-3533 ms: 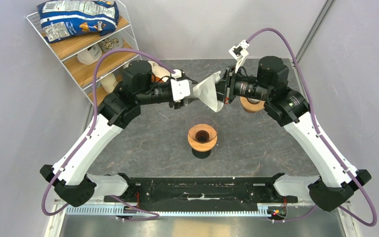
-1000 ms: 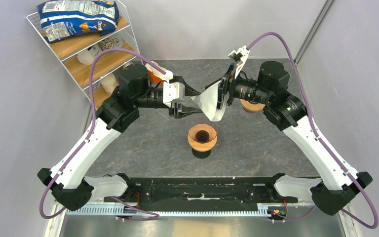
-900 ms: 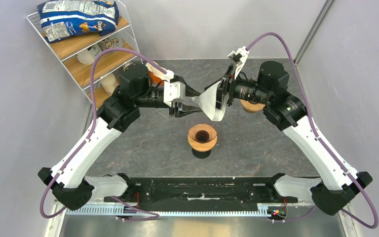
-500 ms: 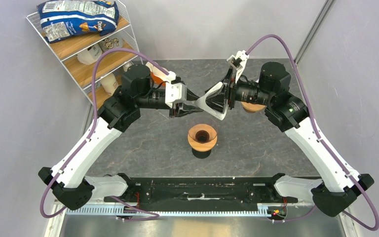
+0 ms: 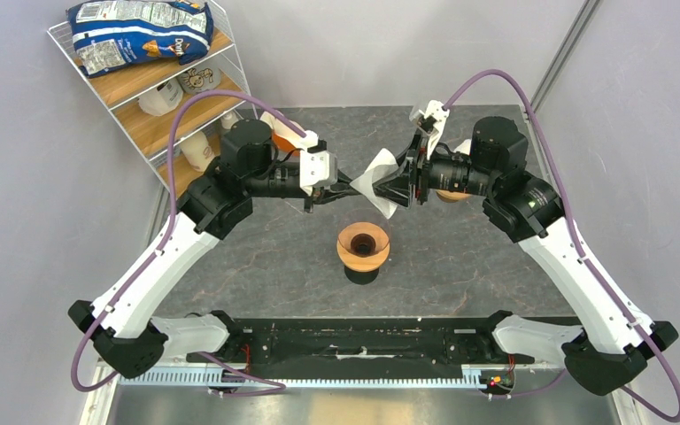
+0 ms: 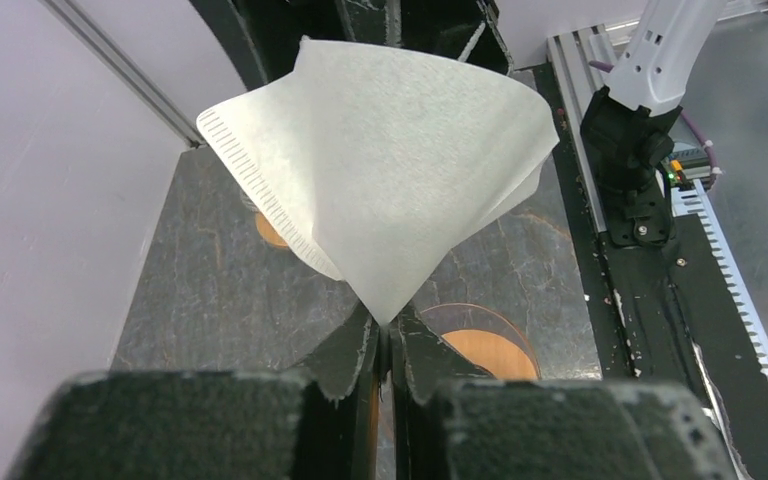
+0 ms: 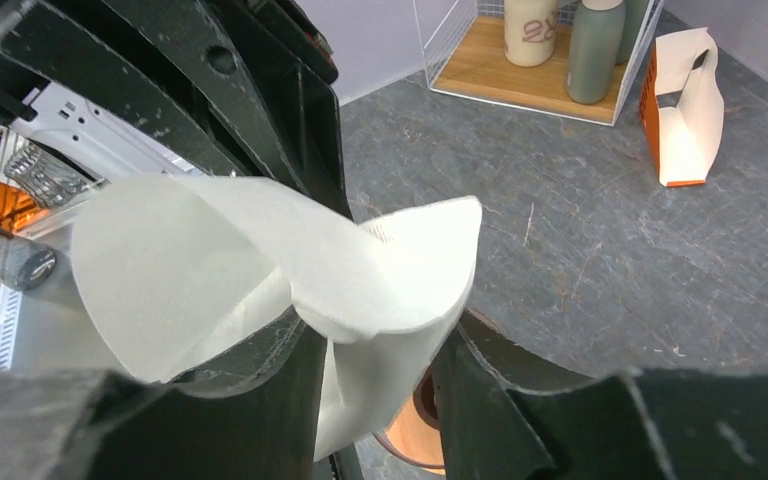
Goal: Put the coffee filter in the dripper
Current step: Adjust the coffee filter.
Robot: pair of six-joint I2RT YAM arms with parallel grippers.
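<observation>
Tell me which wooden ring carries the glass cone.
The dripper at the table's centre; the other wooden ring, half hidden under the right arm, shows no glass.

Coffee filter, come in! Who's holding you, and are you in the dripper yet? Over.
Left gripper shut on the coffee filter, at its tip. Right gripper open at its wide end. Filter in the air, not in the dripper. Dripper mouth clear.
</observation>
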